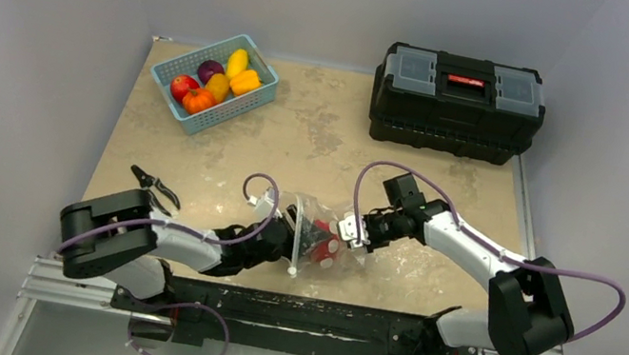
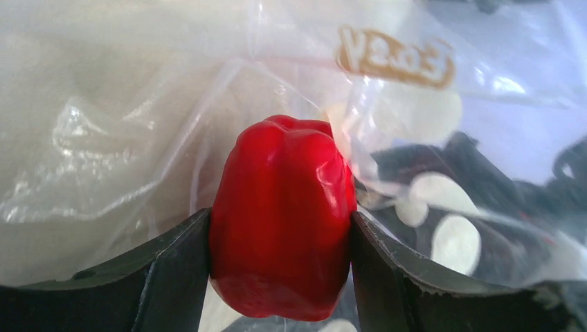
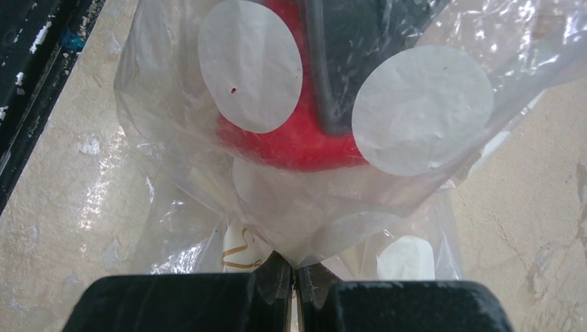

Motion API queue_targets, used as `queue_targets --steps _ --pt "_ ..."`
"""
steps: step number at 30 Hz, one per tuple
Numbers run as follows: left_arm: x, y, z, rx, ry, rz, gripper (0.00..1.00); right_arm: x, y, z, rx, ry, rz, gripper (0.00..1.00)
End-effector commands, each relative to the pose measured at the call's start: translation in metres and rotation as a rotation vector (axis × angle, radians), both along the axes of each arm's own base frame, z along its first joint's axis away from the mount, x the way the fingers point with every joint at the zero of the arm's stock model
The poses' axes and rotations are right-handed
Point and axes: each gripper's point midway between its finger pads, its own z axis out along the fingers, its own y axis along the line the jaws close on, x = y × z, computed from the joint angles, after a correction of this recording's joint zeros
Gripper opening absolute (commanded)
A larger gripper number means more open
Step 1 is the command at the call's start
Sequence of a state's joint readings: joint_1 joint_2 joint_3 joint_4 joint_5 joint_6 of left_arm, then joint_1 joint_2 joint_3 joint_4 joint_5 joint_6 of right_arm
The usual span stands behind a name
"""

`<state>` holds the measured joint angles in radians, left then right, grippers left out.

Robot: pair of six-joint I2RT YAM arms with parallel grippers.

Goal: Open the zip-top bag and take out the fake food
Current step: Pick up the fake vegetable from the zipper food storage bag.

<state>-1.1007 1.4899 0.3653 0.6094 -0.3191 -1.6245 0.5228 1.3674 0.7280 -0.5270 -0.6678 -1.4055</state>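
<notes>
Dotted bag (image 1: 310, 208) lies on table (image 1: 317, 139) near front edge, between arms. Left claw (image 2: 280, 216) reaches inside bag, clamped on red pepper (image 2: 277, 180), one finger touching each side. Pepper inside bag, seen through plastic from right wrist. Right claw (image 3: 294, 277) nearly closed, pinching fold of bag plastic at opposite end. Other fake fruit (image 1: 211, 83), red, orange, yellow, purple, sits in blue basket (image 1: 235, 111) at far left. Black toolbox (image 1: 459, 100) at far right.
</notes>
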Motion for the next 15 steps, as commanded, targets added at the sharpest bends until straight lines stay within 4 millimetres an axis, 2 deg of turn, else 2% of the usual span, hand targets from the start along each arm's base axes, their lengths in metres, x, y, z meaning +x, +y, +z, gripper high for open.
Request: queue_targets --steps 1,15 --pt "-0.003 0.013 0.022 0.074 -0.150 -0.070 0.00 0.008 -0.001 0.012 0.028 -0.022 -0.031 0.00" --pt "-0.006 0.066 0.047 0.300 -0.377 -0.131 0.00 0.014 -0.010 0.010 0.021 -0.018 -0.057 0.00"
